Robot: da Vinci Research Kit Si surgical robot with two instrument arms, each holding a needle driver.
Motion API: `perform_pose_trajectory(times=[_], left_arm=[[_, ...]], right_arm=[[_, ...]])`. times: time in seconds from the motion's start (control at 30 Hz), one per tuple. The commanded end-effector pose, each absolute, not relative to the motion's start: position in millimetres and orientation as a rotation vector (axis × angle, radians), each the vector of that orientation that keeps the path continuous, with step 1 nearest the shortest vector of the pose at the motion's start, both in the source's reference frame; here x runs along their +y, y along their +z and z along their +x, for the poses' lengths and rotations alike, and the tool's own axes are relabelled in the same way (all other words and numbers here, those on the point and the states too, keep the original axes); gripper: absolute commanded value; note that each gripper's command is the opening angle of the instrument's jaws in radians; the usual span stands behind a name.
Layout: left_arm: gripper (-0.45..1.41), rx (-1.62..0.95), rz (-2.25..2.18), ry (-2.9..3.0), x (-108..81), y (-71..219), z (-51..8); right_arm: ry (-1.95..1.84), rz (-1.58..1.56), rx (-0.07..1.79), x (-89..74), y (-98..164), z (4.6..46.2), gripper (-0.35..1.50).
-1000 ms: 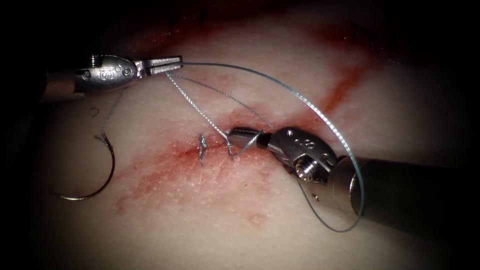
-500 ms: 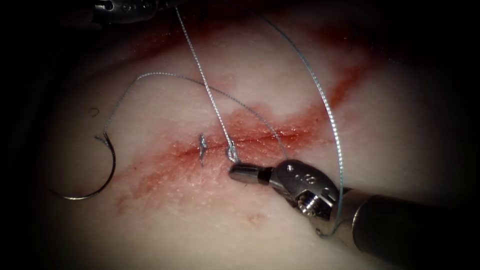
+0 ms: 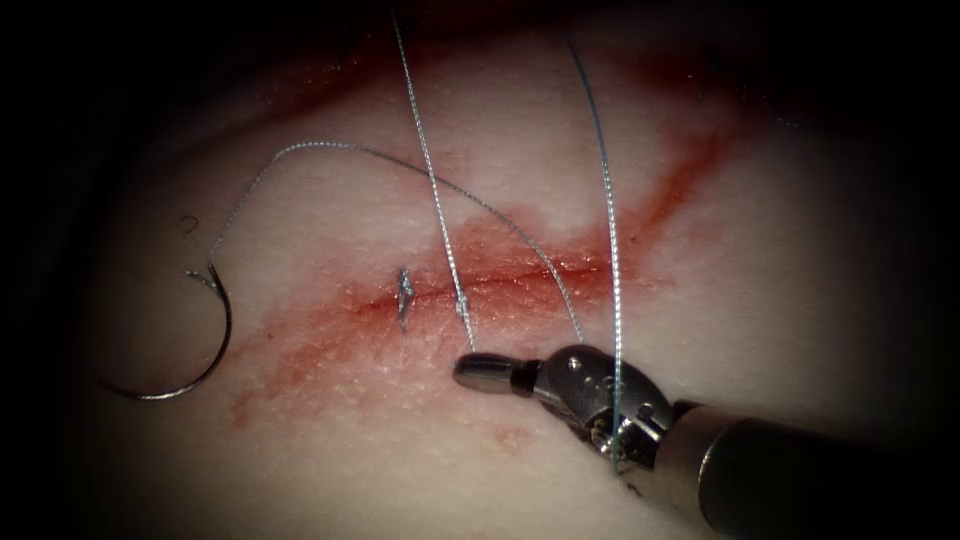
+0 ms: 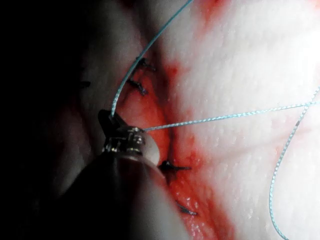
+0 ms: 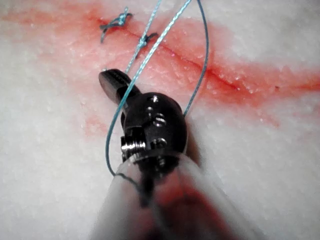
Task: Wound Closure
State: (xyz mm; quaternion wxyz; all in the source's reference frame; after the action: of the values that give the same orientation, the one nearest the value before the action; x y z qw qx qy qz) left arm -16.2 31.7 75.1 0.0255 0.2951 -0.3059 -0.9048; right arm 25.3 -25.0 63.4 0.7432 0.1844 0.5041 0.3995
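Note:
My right tool [image 3: 476, 369] lies just below the cut [image 3: 530, 277], jaws shut on the short thread end coming from the second stitch [image 3: 465, 308]. In the right wrist view the same shut jaws [image 5: 113, 83] have thread looped over the wrist behind them. My left tool [image 4: 112, 122] is shut on the thread [image 3: 428, 165], which runs taut from the stitch up out of the endoscope view. The curved needle [image 3: 226, 325] lies free on the tissue [image 3: 760, 300] far left of the cut, held by neither tool, not in the tissue.
A finished knot [image 3: 403, 291] sits on the cut left of the second stitch. Red fluid [image 3: 330, 340] stains the tissue along the cut. A slack strand [image 3: 300, 146] arcs from the needle's tail across to the cut. Several older dark stitches [image 4: 172, 166] lie near the left tool.
The left tool rose out of the endoscope view, drawing the thread up. The right tool pulled down off the cut with its thread end. The wide loop around its shaft shrank and the throw tightened.

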Motion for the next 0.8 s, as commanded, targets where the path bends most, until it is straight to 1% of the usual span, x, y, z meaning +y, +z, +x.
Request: perform_pose_trajectory(times=[0.03,0.3,0.57,0.8], left_arm=[[-0.45,-0.962,0.897,-2.792,32.3,75.4,-16.6],[-0.45,-1.068,0.849,-2.779,33.7,74.8,-16.3],[-0.45,-1.081,0.800,-2.764,34.3,74.7,-16.6],[-0.45,-1.080,0.797,-2.766,34.4,74.6,-16.5]], right_arm=[[0.875,0.408,1.107,-25.4,63.9,26.0,-0.35],[0.864,0.411,1.088,-25.9,64.1,26.1,-0.35],[0.768,0.418,0.933,-30.6,66.8,25.8,-0.35],[0.733,0.433,0.892,-33.4,67.0,25.4,-0.35]])
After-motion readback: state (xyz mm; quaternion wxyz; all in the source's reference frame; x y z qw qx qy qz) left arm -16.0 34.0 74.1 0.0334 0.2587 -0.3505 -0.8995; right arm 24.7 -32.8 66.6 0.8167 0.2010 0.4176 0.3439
